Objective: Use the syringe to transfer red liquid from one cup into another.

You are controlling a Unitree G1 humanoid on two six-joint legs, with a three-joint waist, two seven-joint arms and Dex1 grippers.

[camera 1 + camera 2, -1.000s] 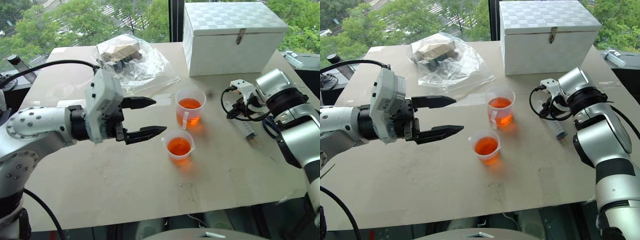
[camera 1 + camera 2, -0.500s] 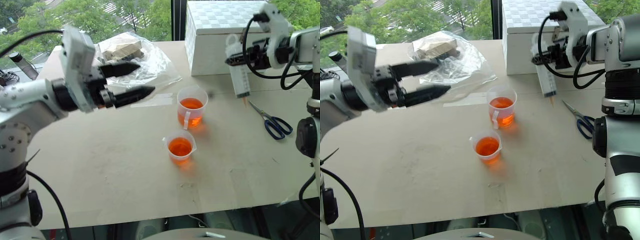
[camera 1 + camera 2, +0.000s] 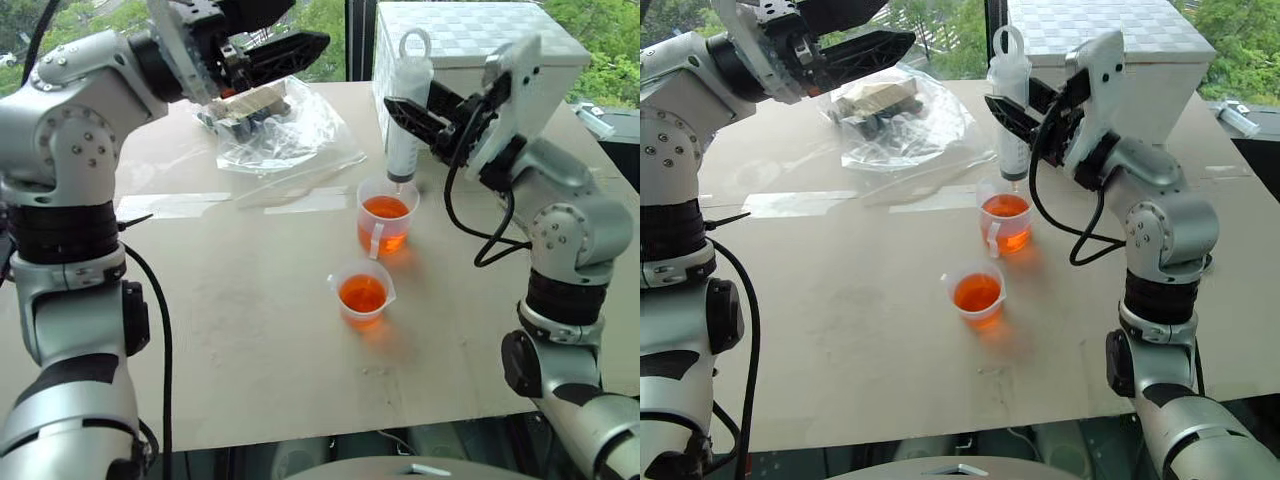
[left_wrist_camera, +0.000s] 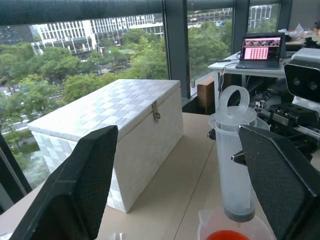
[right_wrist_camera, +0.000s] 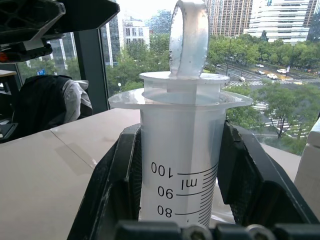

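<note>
My right gripper [image 3: 412,112] is shut on the barrel of the syringe [image 3: 406,105] and holds it upright, ring end up and plunger pushed in. Its tip hangs at about the rim of the taller cup [image 3: 384,218], above the red liquid [image 3: 385,208]. The shorter cup [image 3: 362,294] stands nearer and slightly left, also holding red liquid. My left gripper [image 3: 303,22] is open and empty, raised high at the back left and pointing toward the syringe [image 4: 235,165]. In the right wrist view both fingers [image 5: 117,170] clamp the marked barrel [image 5: 182,150].
A white lidded box [image 3: 470,45] stands at the back right, just behind the syringe. A clear plastic bag [image 3: 275,130] with items lies at the back left under my left gripper. A small object [image 3: 598,118] lies at the table's far right edge.
My right gripper has lifted the syringe off the right side of the table, swung it left and stood it upright over the taller cup. My left gripper has risen and moved toward the back.
</note>
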